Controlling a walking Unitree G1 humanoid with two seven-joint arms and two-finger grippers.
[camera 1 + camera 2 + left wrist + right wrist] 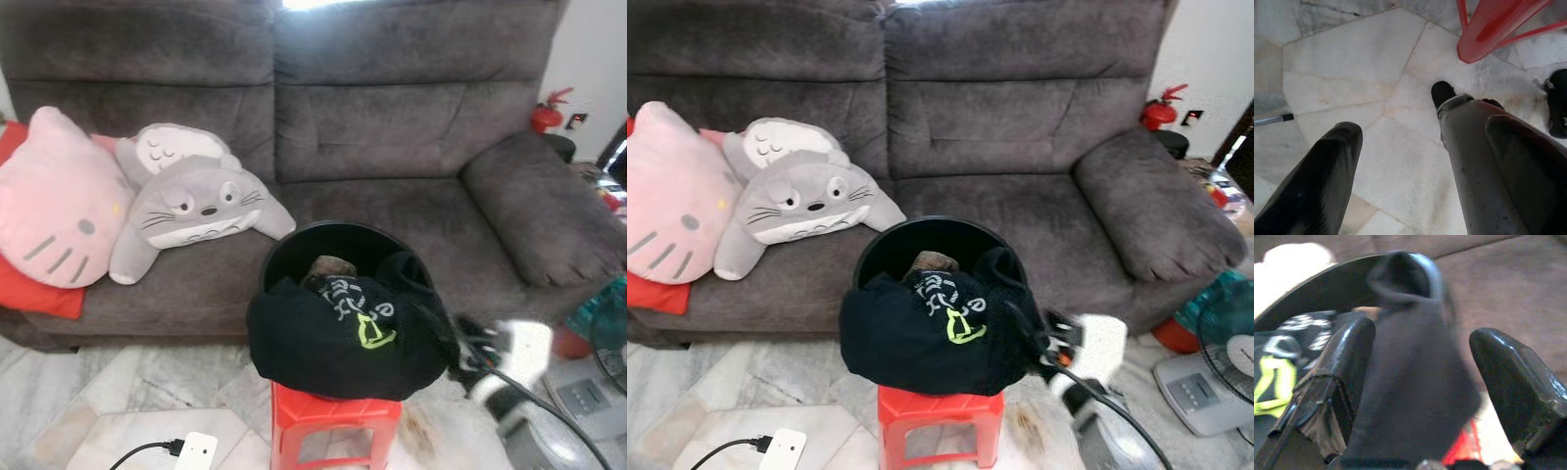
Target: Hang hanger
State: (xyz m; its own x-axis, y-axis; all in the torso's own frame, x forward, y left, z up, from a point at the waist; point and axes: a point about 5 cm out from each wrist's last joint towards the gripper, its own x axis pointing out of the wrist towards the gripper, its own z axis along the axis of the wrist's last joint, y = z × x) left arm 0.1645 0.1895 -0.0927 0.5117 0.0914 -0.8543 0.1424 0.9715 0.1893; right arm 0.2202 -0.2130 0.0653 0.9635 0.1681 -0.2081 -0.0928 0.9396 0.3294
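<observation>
The right gripper [1420,396] is reaching in beside the black basket [294,247] on the red stool [333,416], its jaws spread wide with a fold of the black garment [333,338] lying between them, not yet pinched. No hanger is visible; it may be buried under the cloth. The left gripper [1415,171] is hanging idle over the marble floor [1352,63], jaws parted. Judging from this, closing low on a thick fold and lifting slowly should expose what lies beneath
</observation>
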